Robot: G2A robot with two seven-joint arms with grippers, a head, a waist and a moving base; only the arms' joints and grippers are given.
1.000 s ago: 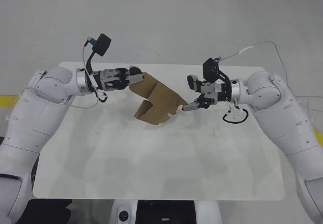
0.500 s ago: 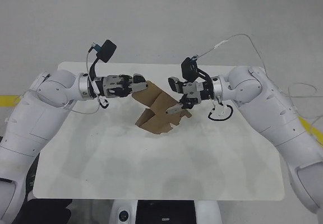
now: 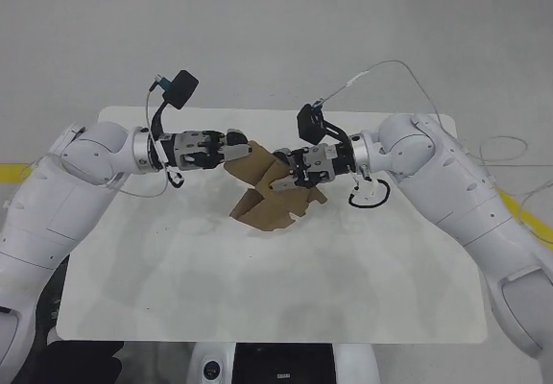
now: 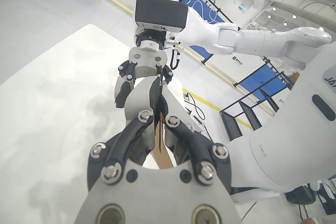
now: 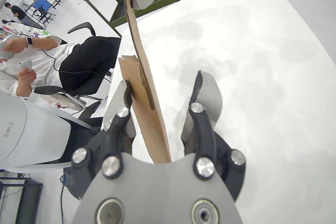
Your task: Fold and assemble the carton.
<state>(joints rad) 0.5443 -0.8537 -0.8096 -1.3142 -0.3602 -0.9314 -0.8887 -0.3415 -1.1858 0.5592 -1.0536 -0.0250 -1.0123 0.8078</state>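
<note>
A flat brown carton is held tilted over the white table, its lower end well above the tabletop. My left gripper is shut on the carton's upper left corner; in the left wrist view the gripper pinches the cardboard edge. My right gripper is at the carton's upper edge, close to the left one. In the right wrist view this gripper is open and straddles a carton panel. That panel rests against one of the fingers; the other stands apart from it.
A black cable loop hangs from my right wrist, above the table. The table's front half is bare white surface.
The right gripper has moved left from the carton's right corner to its upper edge, close to the left gripper. The left gripper has kept its hold with little movement.
</note>
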